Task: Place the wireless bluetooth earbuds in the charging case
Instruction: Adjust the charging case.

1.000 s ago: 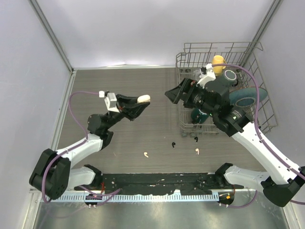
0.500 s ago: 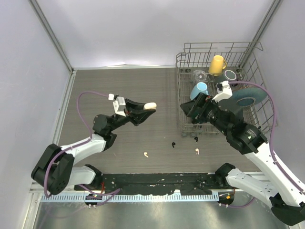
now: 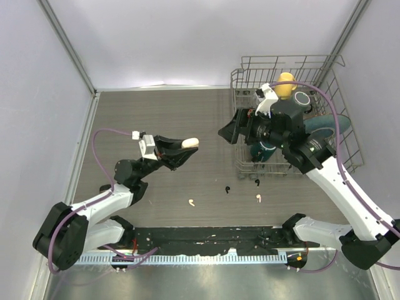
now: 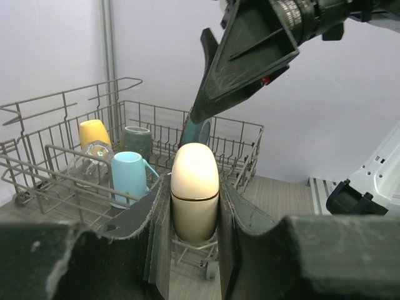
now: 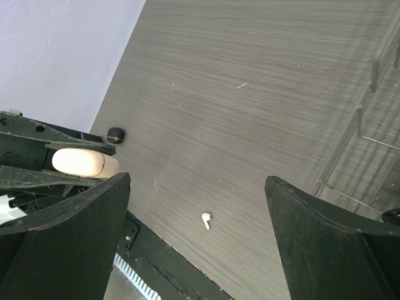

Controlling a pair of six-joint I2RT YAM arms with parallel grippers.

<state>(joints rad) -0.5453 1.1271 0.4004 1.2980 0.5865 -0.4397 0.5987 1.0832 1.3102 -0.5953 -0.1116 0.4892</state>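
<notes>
Wire dish rack [image 3: 325, 78] on grey wood-grain table [image 3: 169, 112] — yellow mug [image 4: 94, 132], light-blue mug [image 4: 127, 178], dark-green mug [image 4: 136, 140] inside

- On table [image 3: 156, 112], right rear: rack [image 3: 347, 150].
- On table, before rack: four earbuds [image 3: 226, 189].
- Left of rack, in left gripper [image 3: 187, 144]: charging case [image 3: 190, 143].

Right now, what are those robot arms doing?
The left gripper holds a cream charging case, lid shut, above the table. The right gripper is open and empty, up beside the dish rack. Two white earbuds and two black earbuds lie loose on the table, none in the case yet.
</notes>
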